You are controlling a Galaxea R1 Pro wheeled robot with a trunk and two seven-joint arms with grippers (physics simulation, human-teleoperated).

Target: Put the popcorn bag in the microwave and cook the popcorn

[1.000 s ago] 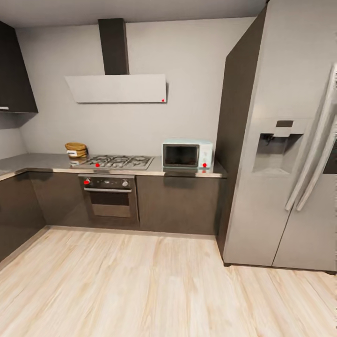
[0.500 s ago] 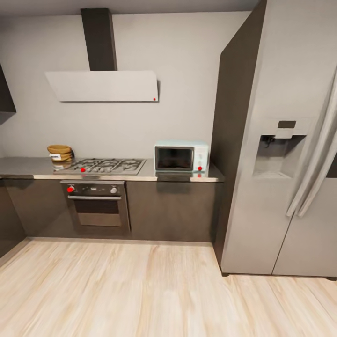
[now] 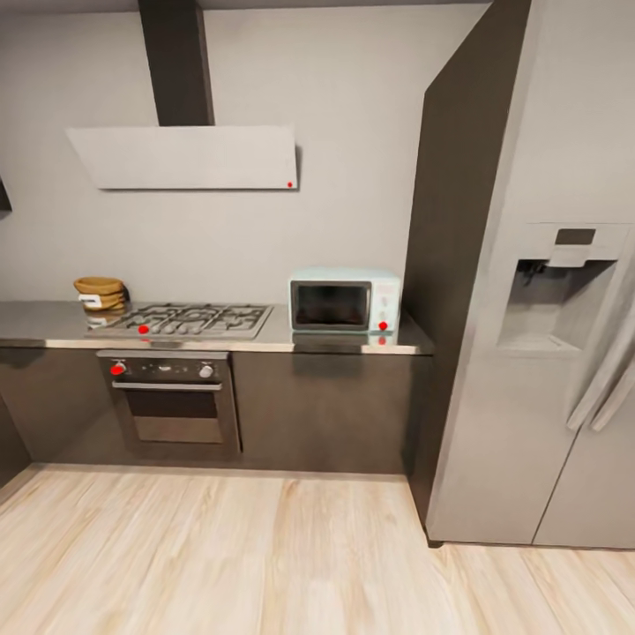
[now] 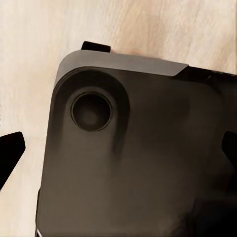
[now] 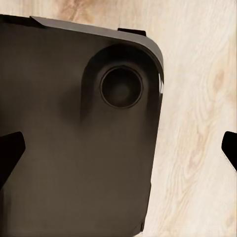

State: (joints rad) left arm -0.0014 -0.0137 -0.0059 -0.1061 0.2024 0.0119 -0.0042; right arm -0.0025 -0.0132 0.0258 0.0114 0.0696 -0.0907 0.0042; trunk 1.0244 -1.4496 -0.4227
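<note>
Popcorn bag: squat brown sack at the far left of the worktop, left of the hob and well apart from the microwave; two are said to be alike, but at this range the brown shape cannot be split with certainty into two.
Step in hand: judged to be the approach, with the robot out on the wooden floor, facing the kitchen run, and nothing yet picked up.
Fridge: one, large and silver, filling the right of the frame, dispenser recess at mid-height.
Hood: one, white and slanted, upper left, under a dark chimney.
Worktop: one long grey slab across mid-frame, over dark cabinet fronts.
Oven: one, built in below the hob, steel handle, two knobs, one of them red.
Hob: one steel gas hob with grates, between bag and microwave.
Microwave: one, pale mint-blue, door closed, at the worktop's right end just beside the fridge's dark side panel.
Fingers: each wrist view looks down on the robot's dark base over floorboards; dark finger tips sit at opposite picture edges, so both pairs appear spread apart, holding nothing.
Next move calls for: likely closing on the worktop's left end, within reach of the bag.
</note>
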